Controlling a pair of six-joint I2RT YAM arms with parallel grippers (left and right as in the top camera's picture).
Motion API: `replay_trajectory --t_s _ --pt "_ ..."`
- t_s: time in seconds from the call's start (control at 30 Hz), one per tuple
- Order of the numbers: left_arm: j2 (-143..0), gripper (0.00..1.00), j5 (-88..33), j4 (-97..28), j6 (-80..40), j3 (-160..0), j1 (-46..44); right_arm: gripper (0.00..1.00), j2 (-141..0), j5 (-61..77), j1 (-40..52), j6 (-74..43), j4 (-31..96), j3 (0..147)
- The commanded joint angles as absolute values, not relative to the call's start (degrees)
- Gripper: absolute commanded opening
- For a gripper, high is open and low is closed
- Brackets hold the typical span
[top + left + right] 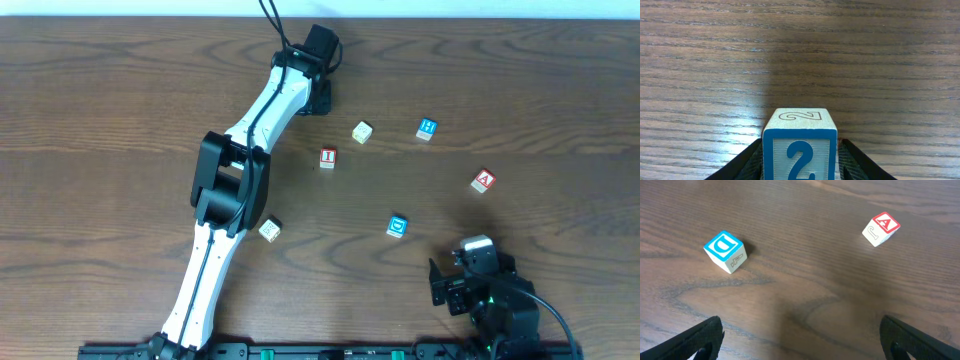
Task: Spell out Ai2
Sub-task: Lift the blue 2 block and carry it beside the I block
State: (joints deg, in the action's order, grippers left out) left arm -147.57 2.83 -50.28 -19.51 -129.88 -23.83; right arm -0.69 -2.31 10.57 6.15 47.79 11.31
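1. Left jaws were closing around the 2 block (800, 150), near the I block (327, 157).
2. Right jaws stood wide open, empty.
3. Risk: a low carry could knock the I block askew.

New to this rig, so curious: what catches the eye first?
The blue 2 block fills the left wrist view, between the closing fingers of the left end effector. Overhead, the white left arm stretches diagonally across the table, lettered blocks scattered beside it, the red A block among them.
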Motion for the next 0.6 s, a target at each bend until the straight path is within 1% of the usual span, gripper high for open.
replay_trajectory --t_s 0.0,0.07,0.3,0.43,0.57 --pt "-148.51 0.44 3.42 -50.33 -19.70 -129.47 -23.64 0.99 -0.32 -2.11 10.13 6.72 48.01 10.70" --pt "-148.51 0.40 3.44 -50.28 -19.73 -129.47 -23.62 0.99 -0.32 -2.11 10.13 6.72 48.01 10.70" --pt "-148.51 0.38 3.64 -49.87 -19.68 -129.49 -23.59 0.99 -0.32 -2.11 10.13 6.72 48.01 10.70" --pt "-148.49 0.35 3.68 -49.56 -19.66 -129.49 -23.59 0.99 -0.32 -2.11 10.13 6.72 48.01 10.70" --pt "-148.40 0.30 4.14 -49.71 -19.29 -130.04 -23.62 0.99 -0.32 -2.11 10.13 6.72 48.01 10.70"
